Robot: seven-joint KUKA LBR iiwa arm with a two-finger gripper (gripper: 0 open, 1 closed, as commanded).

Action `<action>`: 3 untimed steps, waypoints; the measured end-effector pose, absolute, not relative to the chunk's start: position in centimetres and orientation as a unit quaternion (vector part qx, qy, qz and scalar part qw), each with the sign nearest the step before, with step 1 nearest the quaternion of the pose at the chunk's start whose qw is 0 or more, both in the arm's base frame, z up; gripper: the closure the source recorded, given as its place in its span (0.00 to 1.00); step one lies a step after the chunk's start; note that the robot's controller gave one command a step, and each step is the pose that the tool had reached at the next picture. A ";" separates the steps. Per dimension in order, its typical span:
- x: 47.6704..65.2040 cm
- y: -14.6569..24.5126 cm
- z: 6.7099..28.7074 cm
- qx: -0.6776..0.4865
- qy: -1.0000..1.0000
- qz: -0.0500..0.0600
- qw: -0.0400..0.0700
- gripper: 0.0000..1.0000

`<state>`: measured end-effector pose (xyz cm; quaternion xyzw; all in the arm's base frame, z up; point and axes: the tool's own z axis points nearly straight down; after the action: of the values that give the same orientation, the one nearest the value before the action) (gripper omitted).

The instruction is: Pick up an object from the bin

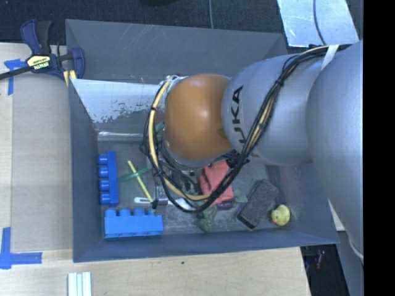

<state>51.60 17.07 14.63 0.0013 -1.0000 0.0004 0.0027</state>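
"camera view is giving me the gripper hanging low over the bin's floor, left of the middle, tucked under the orange wrist cover. what is worrying you?"

"the crowding. it is sitting just beside a thin yellow-green stick and a small white piece, with the narrow blue brick to the left and the wide blue brick near the front wall. a stick that thin is likely to be rolling or slipping away if the closing is landing off-centre."

"and the claw, is it spreading or pinching something?"

"i am not able to tell. the cover and the cable loops are hiding it, and i am seeing nothing gripped."

"anything else looking risky?"

"the cables are drooping close to the pink block and a green scrap, so they may be dragging those along on a lift. the dark grey pad and the little yellow ball are lying further right, out of trouble."

"how is the arm standing?"

"it is reaching in from the right, the thick grey link slanting across the bin, the wrist pointing steeply at the floor."
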 end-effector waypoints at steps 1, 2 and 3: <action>51.8 17.0 15.1 0.000 -1.000 0.000 -0.001 0.00; 51.6 11.8 11.3 -0.008 -1.000 0.000 -0.001 0.00; 52.2 10.1 11.0 -0.012 -1.000 0.000 -0.001 0.00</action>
<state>52.17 10.13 10.96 -0.0124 -0.9999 0.0004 -0.0010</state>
